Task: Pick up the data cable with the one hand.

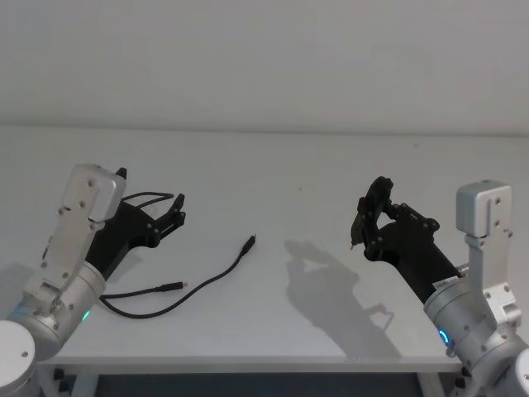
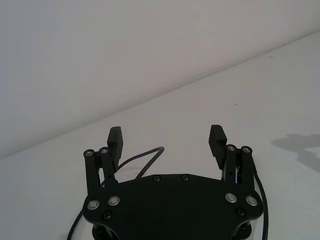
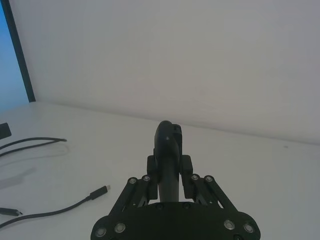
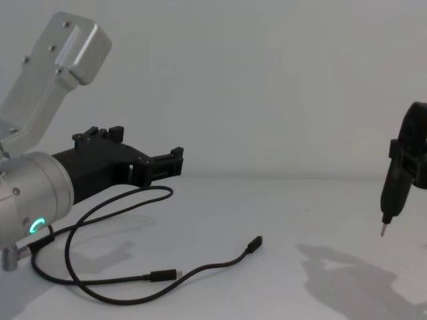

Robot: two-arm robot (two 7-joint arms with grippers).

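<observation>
The data cable (image 1: 211, 277) lies in loose loops on the white table, one plug (image 1: 249, 245) near the middle and the other (image 1: 171, 287) closer to the front; it also runs across the chest view (image 4: 200, 270). My left gripper (image 1: 176, 212) hovers over the cable's far loop (image 2: 145, 162), open and empty, fingers (image 2: 114, 139) wide apart. My right gripper (image 1: 374, 213) hangs at the right above bare table, shut on a slim black tool (image 4: 393, 190) with a metal tip pointing down. The right wrist view shows a plug (image 3: 98, 192) far off.
The white table (image 1: 314, 165) ends at its front edge (image 1: 248, 361), with a plain wall behind. A dark-framed blue screen (image 3: 15, 55) stands at one side in the right wrist view. Part of the cable lies between the two arms.
</observation>
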